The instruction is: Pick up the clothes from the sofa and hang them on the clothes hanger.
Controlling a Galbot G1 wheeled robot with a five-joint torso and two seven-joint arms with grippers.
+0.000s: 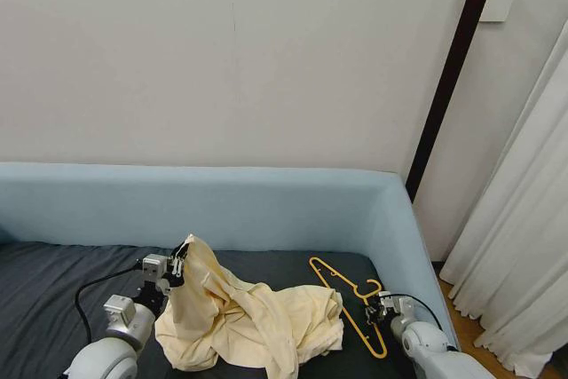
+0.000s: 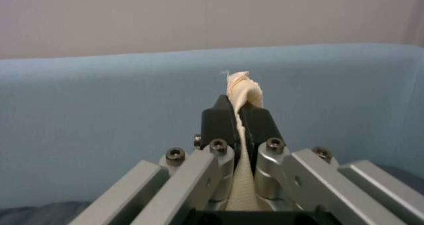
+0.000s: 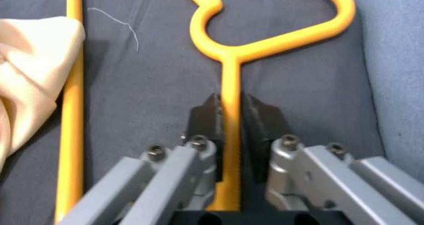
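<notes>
A pale yellow garment [image 1: 248, 317] lies crumpled on the dark sofa seat [image 1: 53, 281]. My left gripper [image 1: 177, 265] is shut on one edge of it and holds that edge lifted above the pile. In the left wrist view the cloth [image 2: 244, 93] sticks out between the closed black pads [image 2: 219, 123]. An orange plastic hanger [image 1: 351, 301] lies flat on the seat to the right of the garment. My right gripper [image 1: 376, 308] is closing on its bar; the right wrist view shows the bar [image 3: 230, 91] between the pads [image 3: 206, 120], with the hook [image 3: 278, 26] beyond.
The sofa has a light blue backrest [image 1: 222, 206] and right armrest [image 1: 399, 228]. A dark pole [image 1: 448, 77] stands behind the armrest, and white curtains [image 1: 524, 246] hang at the right. A black cable [image 1: 93, 286] runs over the seat by my left arm.
</notes>
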